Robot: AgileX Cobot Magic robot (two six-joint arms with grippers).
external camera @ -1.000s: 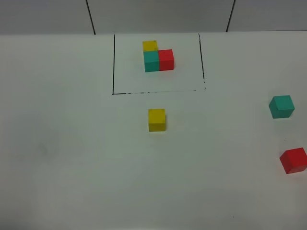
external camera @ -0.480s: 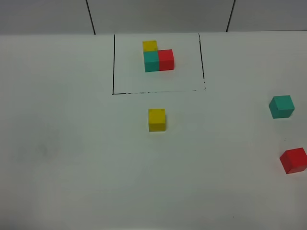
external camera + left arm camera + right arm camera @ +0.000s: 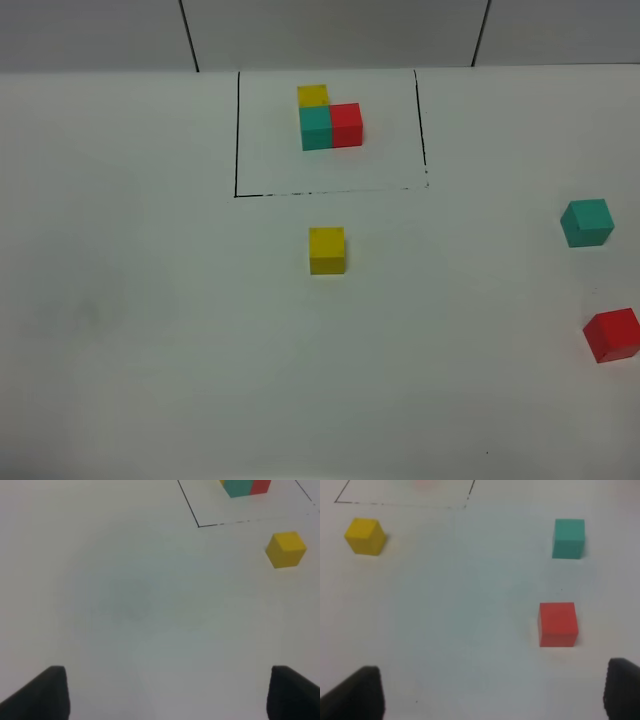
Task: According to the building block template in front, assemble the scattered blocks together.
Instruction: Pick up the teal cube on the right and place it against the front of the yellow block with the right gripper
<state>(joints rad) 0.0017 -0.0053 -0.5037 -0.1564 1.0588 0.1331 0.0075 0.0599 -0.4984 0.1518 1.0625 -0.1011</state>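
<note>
**Nothing assembled yet**

Template [image 3: 328, 120] sits in its black frame at the far side. Yellow cube [image 3: 327, 250] is just outside the frame line. Teal cube [image 3: 587, 222] and red cube [image 3: 612, 334] are way off right, not touching. Left pincer [image 3: 165, 695] and right pincer [image 3: 487, 692] are both spread wide over bare worktop [image 3: 150, 330].

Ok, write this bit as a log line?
left claw: open | right claw: open | yellow block: outside template | teal block, red block: right, apart

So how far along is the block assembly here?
Nothing is done yet: the yellow block, green block and red block lie apart on the table. Nothing is in hand; the left gripper and right gripper are open and empty. Left: joining all three into the L shape of the template.
</note>
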